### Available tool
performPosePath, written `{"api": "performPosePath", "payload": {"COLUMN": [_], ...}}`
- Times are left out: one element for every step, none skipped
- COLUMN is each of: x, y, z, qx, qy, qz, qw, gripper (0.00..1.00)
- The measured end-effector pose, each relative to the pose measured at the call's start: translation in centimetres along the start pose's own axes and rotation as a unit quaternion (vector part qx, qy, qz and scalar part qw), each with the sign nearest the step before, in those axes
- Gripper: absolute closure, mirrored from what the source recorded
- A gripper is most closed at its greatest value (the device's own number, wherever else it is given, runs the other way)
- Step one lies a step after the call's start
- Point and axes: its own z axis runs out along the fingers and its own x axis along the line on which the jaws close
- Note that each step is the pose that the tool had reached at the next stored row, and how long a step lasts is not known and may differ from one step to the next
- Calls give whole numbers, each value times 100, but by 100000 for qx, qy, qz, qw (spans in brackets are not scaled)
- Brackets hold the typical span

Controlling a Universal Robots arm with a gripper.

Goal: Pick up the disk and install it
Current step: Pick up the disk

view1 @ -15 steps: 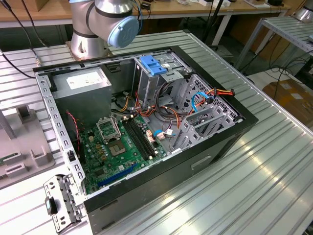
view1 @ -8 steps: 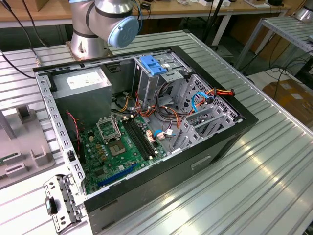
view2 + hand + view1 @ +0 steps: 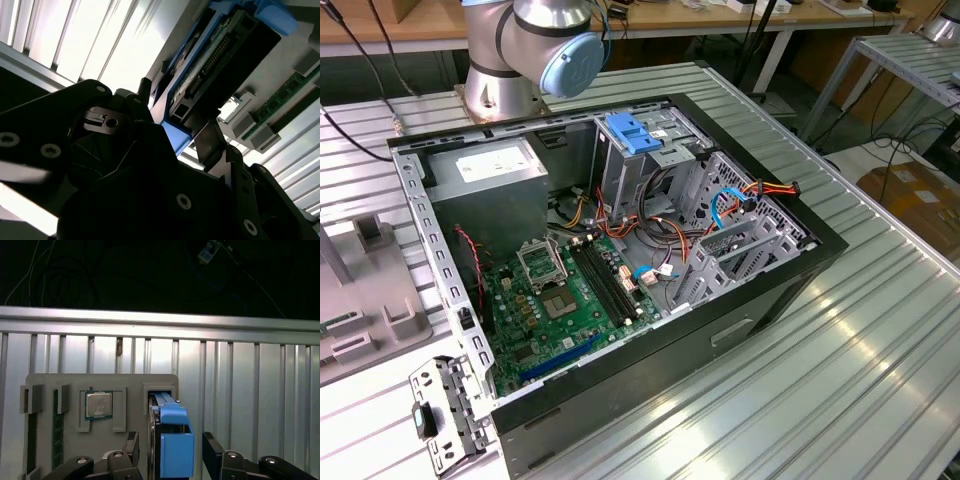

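Disk (image 3: 176, 445): stood on edge in a slot of the grey holder (image 3: 130, 385), blue rail showing.
Tool (image 3: 170, 447): released, 2 fingers (image 3: 213, 452) straddled the Disk with gaps either side.
Holder: lay on the ribbed worktop (image 3: 250, 390) and carried 1 processor chip (image 3: 98, 405).
Computer case (image 3: 620, 250): sat open in the exterior view.

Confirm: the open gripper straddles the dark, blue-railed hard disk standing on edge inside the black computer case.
Wrong place: in the first wrist view the dark, blue-railed hard disk stands on edge in a slot of the flat grey holder block; the open gripper does straddle it.
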Motion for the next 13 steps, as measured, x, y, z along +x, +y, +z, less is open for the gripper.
{"api": "performPosePath", "payload": {"x": [0, 1, 1, 1, 2, 2, 2, 3, 3, 3, 3, 3, 3], "y": [-4, -7, -7, -9, -9, -9, -10, -11, -11, -11, -11, -12, -12], "z": [9, 18, 23, 35, 43, 51, 66, 77, 81, 84, 87, 90, 92], "qx": [1, 5, 5, 1, 4, 1, 1, -4, -16, -18, -11, -6, -13], "qy": [2, 1, 2, 7, 6, 10, 9, 13, 17, 18, 18, 18, 21], "qz": [-25, -56, -78, -131, -160, -193, -257, -311, -338, -357, -372, -389, -400], "qw": [100000, 100000, 100000, 100000, 100000, 100000, 100000, 100000, 99999, 99999, 99999, 99999, 99999], "gripper": [38, 38, 38, 38, 38, 38, 38, 38, 38, 38, 38, 38, 38]}}
